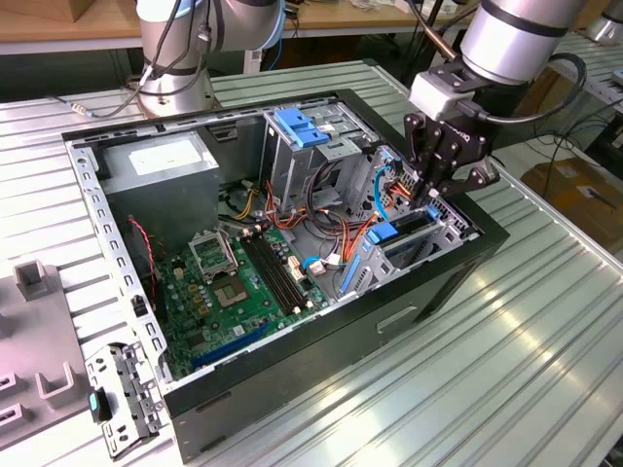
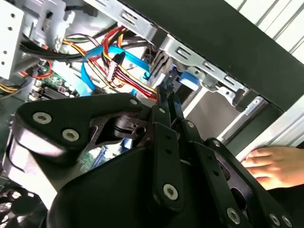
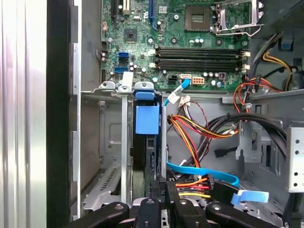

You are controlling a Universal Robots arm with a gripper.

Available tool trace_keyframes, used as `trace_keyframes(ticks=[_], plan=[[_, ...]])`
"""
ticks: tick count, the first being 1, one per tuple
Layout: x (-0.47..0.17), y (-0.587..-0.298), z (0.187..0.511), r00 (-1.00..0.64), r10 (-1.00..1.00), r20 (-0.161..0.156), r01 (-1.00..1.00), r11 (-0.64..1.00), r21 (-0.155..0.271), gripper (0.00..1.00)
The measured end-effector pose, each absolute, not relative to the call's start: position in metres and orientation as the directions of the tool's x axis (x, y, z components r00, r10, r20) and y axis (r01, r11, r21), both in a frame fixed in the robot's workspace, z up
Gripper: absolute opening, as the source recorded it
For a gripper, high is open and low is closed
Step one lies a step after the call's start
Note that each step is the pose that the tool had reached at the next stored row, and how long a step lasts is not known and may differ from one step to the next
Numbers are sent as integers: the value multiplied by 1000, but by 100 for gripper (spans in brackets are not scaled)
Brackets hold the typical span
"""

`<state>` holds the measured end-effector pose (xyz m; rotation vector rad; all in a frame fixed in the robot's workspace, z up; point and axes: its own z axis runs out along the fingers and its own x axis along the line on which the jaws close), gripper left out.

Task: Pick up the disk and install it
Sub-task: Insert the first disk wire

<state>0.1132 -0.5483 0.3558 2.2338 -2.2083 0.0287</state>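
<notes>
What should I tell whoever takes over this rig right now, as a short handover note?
Gripper: down inside the open computer case at the drive bay on the exterior view's right, fingers drawn together.
Disk: standing on edge in the bay slot, blue carrier rail showing; the fingers meet right at its near end.
Done: disk picked up and brought into the slot.
Left: whether it is fully seated cannot be told.
Note: a person's hand rests beside the case.

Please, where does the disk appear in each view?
Exterior view: the disk stands on edge in the bay, below the hand.
First wrist view: the disk sits in the narrow slot, blue rail showing.
Second wrist view: its blue rail, just past the hand.
Shared landmark: the blue flat cable.
</notes>
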Motion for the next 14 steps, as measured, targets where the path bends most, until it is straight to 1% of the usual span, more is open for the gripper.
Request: trace_keyframes(ticks=[9,14], plan=[[113,-551,349,2,-1000,22,-1000,-3,-13,17],[112,-551,348,-8,-1000,22,-1000,8,-13,17]])
